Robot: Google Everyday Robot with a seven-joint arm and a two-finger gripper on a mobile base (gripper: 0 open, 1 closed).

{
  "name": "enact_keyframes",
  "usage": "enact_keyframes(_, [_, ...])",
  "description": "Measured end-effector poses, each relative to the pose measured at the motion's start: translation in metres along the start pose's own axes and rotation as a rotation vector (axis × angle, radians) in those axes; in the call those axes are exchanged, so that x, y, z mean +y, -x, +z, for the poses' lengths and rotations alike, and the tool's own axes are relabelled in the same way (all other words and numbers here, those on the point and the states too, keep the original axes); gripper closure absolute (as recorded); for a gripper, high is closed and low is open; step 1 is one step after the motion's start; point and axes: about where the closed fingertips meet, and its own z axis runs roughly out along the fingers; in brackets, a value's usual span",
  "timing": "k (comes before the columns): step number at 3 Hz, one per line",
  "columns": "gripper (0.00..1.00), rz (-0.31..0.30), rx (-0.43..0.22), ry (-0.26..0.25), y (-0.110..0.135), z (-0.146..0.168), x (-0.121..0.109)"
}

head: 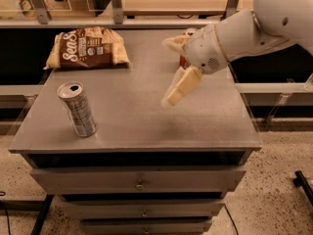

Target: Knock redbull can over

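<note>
The redbull can (78,109), slim and silver with blue-grey blocks and an open pull-tab top, stands upright near the front left of the grey cabinet top (132,124). My gripper (168,73) hangs above the middle of the top, well to the right of the can and apart from it. Its two cream fingers are spread open and hold nothing. One finger (182,86) points down and to the left. The white arm reaches in from the upper right.
A brown snack bag (88,48) lies at the back left. A red soda can (182,61) is mostly hidden behind my gripper at the back right. Drawers (139,184) sit below the top. A shelf rail runs behind.
</note>
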Motion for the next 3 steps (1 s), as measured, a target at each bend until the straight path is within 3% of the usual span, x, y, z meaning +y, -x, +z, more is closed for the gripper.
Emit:
enact_keyframes(1, [0.00, -0.007, -0.109, 0.063, 0.015, 0.042, 0.004])
enact_keyframes(3, [0.00, 0.008, -0.253, 0.181, 0.040, 0.108, 0.021])
